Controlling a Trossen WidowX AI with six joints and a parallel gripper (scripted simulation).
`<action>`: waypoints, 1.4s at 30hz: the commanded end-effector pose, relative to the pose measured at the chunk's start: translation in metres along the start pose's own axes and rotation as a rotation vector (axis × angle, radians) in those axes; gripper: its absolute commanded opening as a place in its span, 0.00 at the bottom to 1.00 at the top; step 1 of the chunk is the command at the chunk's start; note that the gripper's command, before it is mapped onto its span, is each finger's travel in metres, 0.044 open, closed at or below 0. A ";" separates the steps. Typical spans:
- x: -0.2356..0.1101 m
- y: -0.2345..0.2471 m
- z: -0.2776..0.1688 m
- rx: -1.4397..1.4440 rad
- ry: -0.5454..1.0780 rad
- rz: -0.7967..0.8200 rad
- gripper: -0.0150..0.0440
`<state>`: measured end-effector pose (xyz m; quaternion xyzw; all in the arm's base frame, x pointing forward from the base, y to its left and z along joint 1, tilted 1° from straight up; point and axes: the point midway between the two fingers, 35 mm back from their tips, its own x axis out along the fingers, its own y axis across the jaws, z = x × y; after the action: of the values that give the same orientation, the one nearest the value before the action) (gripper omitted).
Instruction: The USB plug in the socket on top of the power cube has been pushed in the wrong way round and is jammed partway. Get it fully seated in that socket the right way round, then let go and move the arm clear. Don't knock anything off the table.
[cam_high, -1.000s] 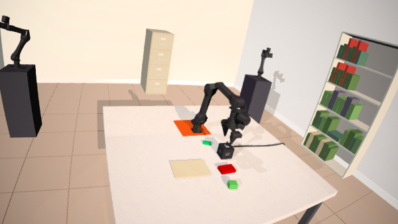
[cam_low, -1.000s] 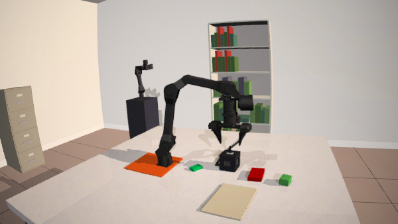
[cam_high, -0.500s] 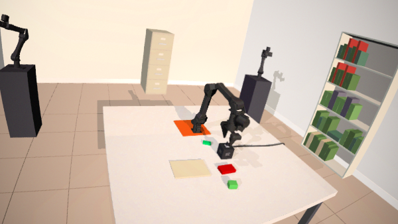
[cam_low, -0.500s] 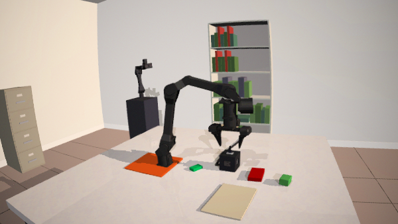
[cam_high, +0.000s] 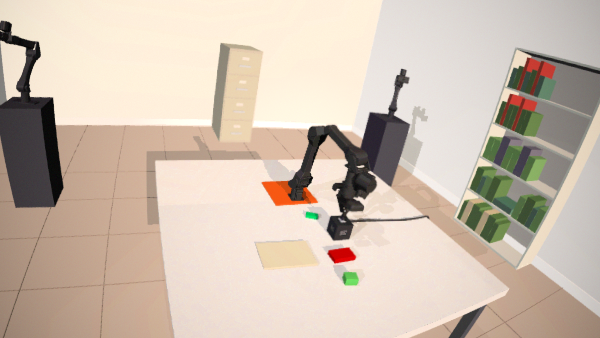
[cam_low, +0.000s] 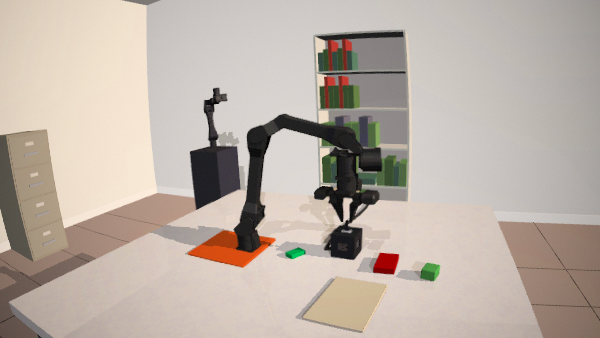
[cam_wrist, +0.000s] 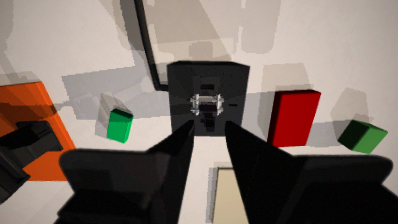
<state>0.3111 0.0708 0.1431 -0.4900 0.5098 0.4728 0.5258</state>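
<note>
The black power cube stands on the table, pale metal showing around the socket on its top. The small dark plug stands in that socket; its orientation and depth are too small to tell. My gripper points down just above the cube, partly closed. In the wrist view a gap shows between the fingertips, one on each side of the plug's line, with nothing seen held; the plug appears just beyond them. The black cable runs off behind the cube.
A small green block lies between the arm's base and the cube. A red block and another green block lie on the other side. A beige board lies nearby.
</note>
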 end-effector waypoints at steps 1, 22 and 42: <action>0.000 0.000 0.000 0.000 0.000 0.000 0.29; -0.001 0.000 0.000 0.000 0.000 0.001 0.25; -0.014 0.000 0.000 0.000 0.000 0.001 0.25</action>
<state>0.3100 0.0706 0.1537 -0.4891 0.5113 0.4738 0.5243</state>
